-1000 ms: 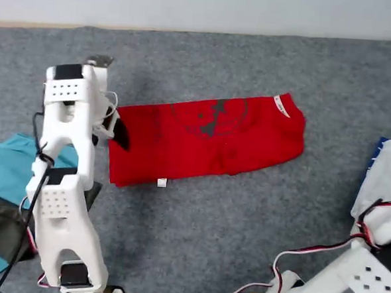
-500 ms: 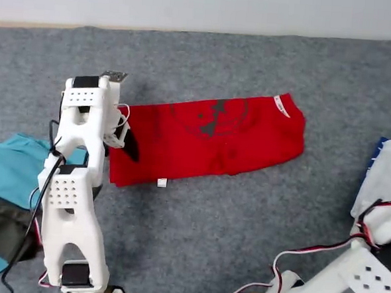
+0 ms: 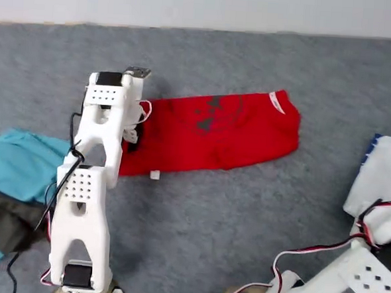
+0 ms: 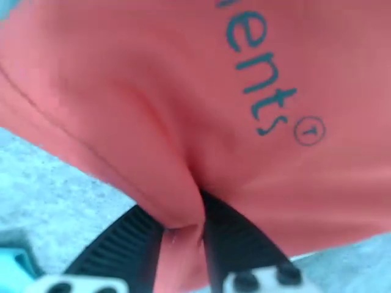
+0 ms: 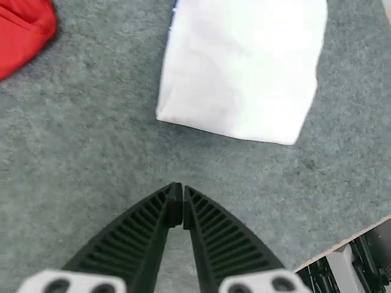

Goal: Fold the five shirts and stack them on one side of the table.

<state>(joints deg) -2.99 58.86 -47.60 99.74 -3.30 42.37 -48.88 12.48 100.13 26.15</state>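
My left tool (image 4: 182, 223) is clamped on the left end of the red shirt (image 3: 216, 131), whose long axis runs across the counter (image 3: 196, 239) toward my right tool (image 5: 177, 204), closed together and empty.

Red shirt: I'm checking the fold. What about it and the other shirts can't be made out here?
- High view: the red shirt's gripped end, hidden under the left arm.
- Left wrist view: the left gripper's fingertips, buried in a fold of red fabric.
- High view: the white shirt, cut off by the edge and crossed by cables.
- High view: the teal shirt, cut off by the edge.
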